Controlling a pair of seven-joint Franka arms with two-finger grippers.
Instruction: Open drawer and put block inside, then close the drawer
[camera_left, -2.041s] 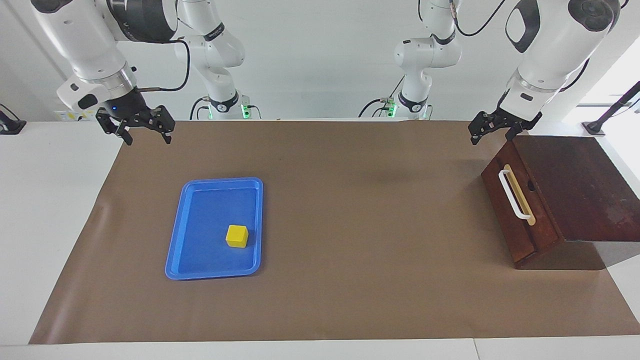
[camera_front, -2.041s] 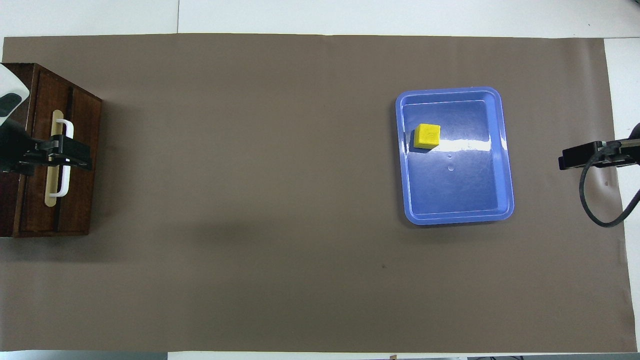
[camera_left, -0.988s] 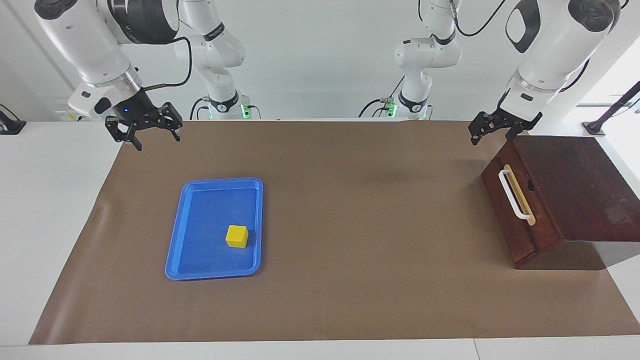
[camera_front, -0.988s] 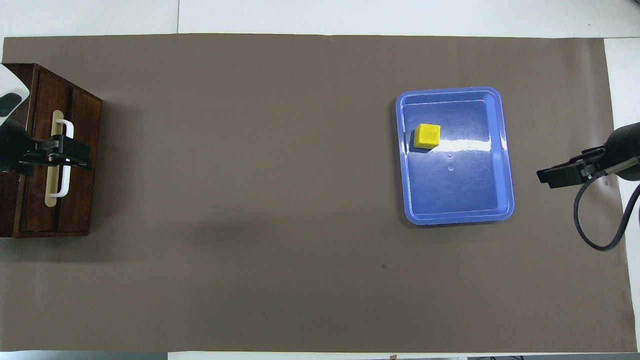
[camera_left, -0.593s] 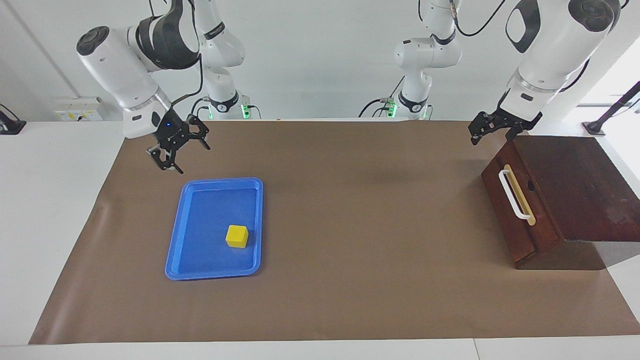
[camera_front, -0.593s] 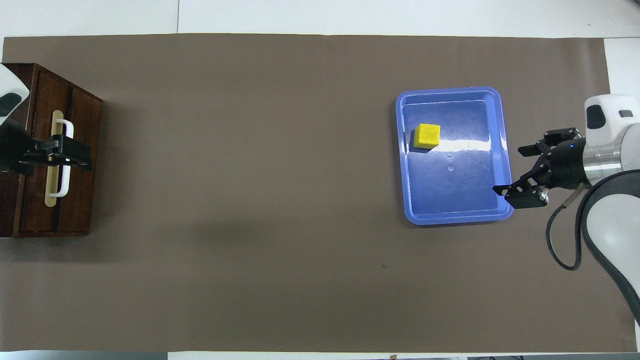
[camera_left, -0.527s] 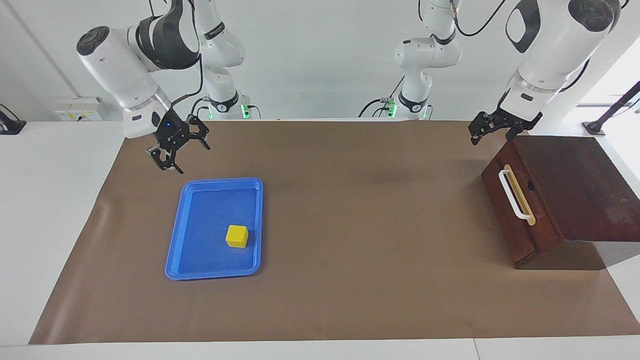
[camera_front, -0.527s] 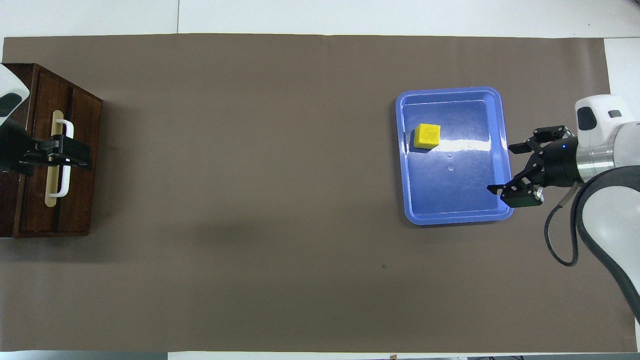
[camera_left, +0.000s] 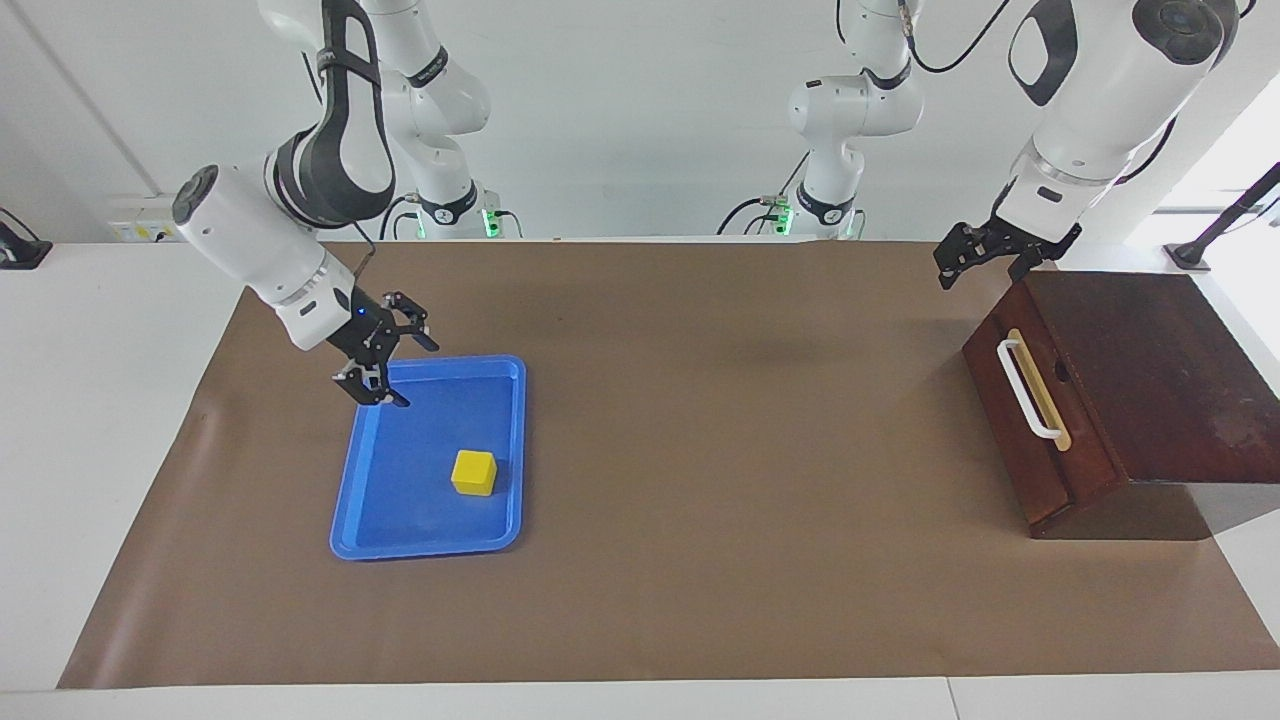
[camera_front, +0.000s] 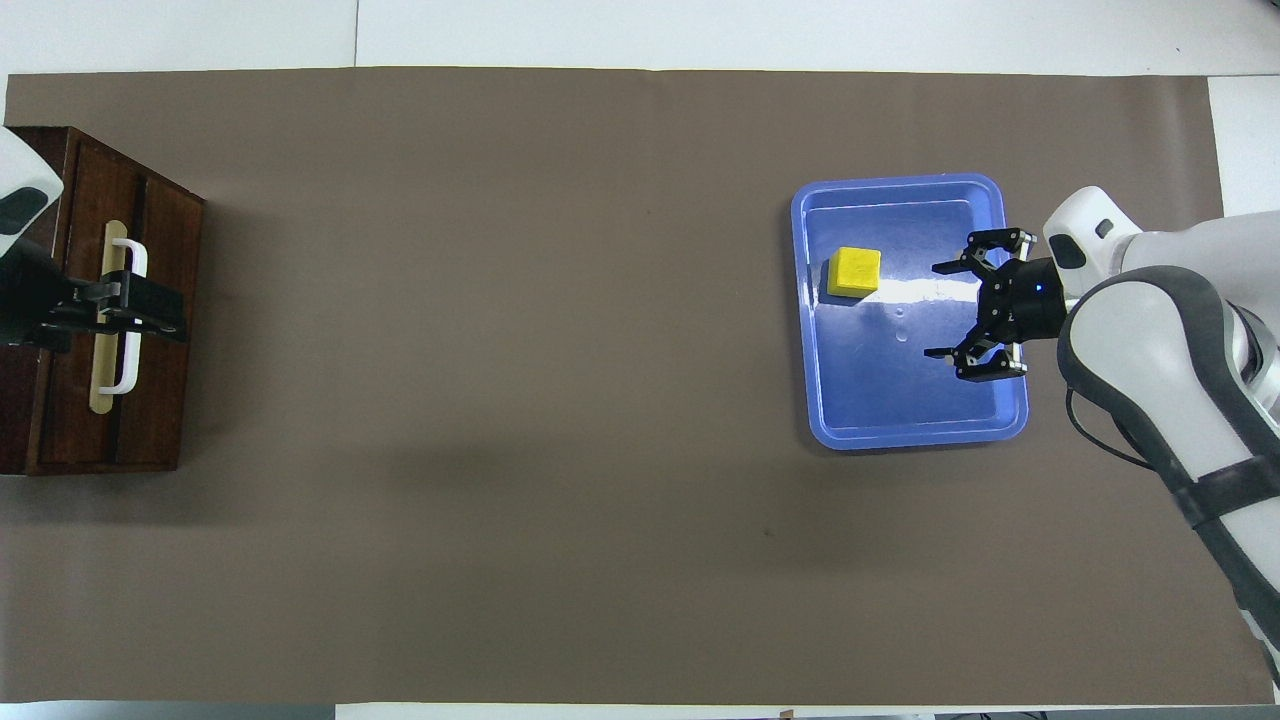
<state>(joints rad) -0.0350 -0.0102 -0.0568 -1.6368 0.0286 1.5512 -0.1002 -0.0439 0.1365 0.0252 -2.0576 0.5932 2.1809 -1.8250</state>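
Note:
The yellow block (camera_left: 474, 472) (camera_front: 854, 272) lies in the blue tray (camera_left: 341, 520) (camera_front: 812, 400). My right gripper (camera_left: 410, 370) (camera_front: 937, 310) hangs open over the tray's side away from the drawer, its fingers tilted toward the block and a short way from it. At the left arm's end of the table the dark wooden drawer (camera_left: 1010, 440) (camera_front: 160, 410) is shut in its box, its white handle (camera_left: 1030, 395) (camera_front: 127, 375) facing the tray. My left gripper (camera_left: 982, 268) (camera_front: 165, 315) waits open in the air above the box, touching nothing.
A brown mat (camera_left: 720, 480) covers most of the white table and reaches between tray and box. The dark wooden box (camera_left: 1160, 370) stands at the mat's edge. Two further white arms (camera_left: 850, 110) stand at the robots' end.
My right arm has swung from outside the mat's edge inward and downward, and its open gripper now hangs over the tray. The left arm, block and drawer have not moved.

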